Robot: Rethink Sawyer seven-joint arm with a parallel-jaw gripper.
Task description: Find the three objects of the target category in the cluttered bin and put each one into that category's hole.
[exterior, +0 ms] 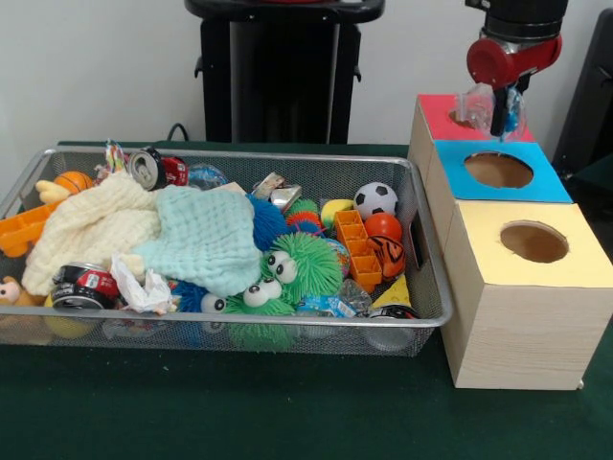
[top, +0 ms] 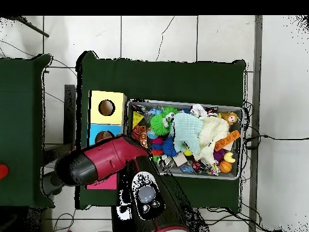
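My gripper hangs at the far right of the front view, shut on a see-through wrinkly plastic bottle with a blue label. It holds the bottle above the boxes, nearest the hole in the blue-topped box. In the overhead view the arm hides the gripper and the bottle. The wire mesh bin lies left of the boxes, full of toys, and also shows in the overhead view. Another crumpled clear bottle lies at the bin's front wall. A bluish clear thing lies at the back; I cannot tell what it is.
Right of the bin stand three wooden boxes in a row, topped red, blue and yellow, each with a round hole. The bin holds cloths, spiky balls, red-and-silver cans, small sports balls and orange plastic pieces.
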